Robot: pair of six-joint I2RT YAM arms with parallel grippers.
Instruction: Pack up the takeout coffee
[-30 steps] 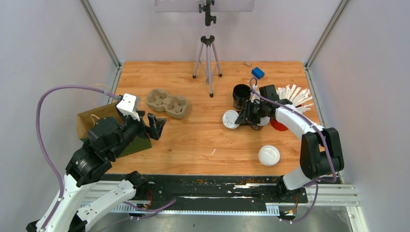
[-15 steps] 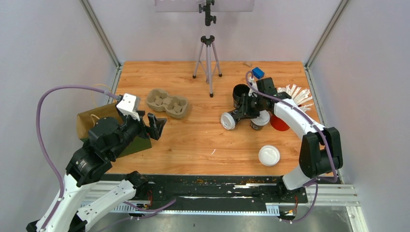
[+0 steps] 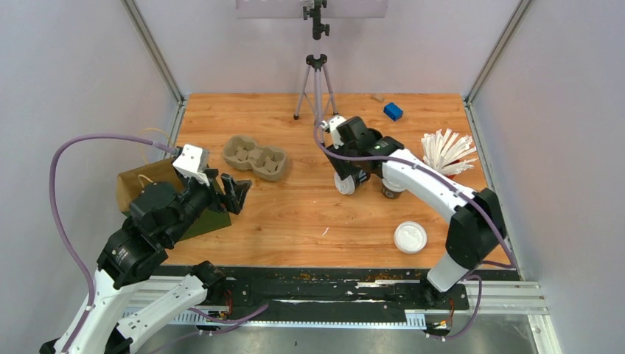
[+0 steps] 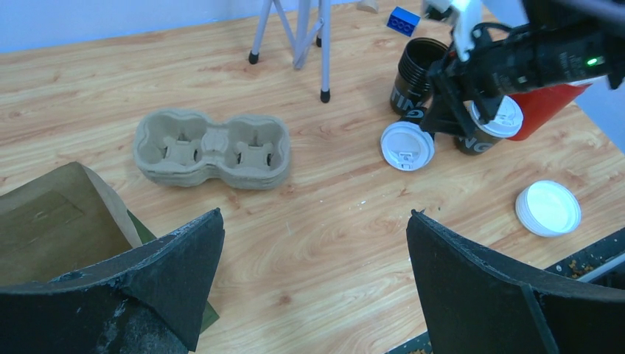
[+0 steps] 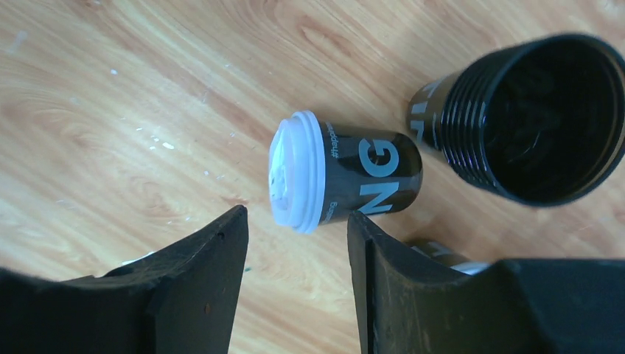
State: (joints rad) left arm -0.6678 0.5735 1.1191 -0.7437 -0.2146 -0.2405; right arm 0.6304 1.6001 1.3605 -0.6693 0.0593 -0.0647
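Note:
One takeout coffee (image 5: pixel 346 181) lies on its side on the wooden table, its white lid (image 3: pixel 345 184) facing the near left. My right gripper (image 5: pixel 296 218) hovers just above it, open, with nothing between its fingers. The other takeout coffee (image 4: pixel 492 124) stands upright just to the right, mostly under the right arm (image 3: pixel 413 177) in the top view. My left gripper (image 4: pixel 317 214) is wide open and empty, high over the table's left side, next to a brown paper bag (image 3: pixel 140 184). A two-cup pulp carrier (image 3: pixel 256 157) sits empty at the left centre.
A stack of lidless black cups (image 5: pixel 531 118) stands just behind the lying cup. A loose white lid (image 3: pixel 410 237) lies near the front right. White packets (image 3: pixel 448 151) fan out of a red holder (image 4: pixel 549 103). A blue block (image 3: pixel 393 111) and a tripod (image 3: pixel 317 88) are at the back.
The right gripper has opened wider and its wrist has swung left and back, over the lying cup, which shifted slightly left. The left arm has barely moved.

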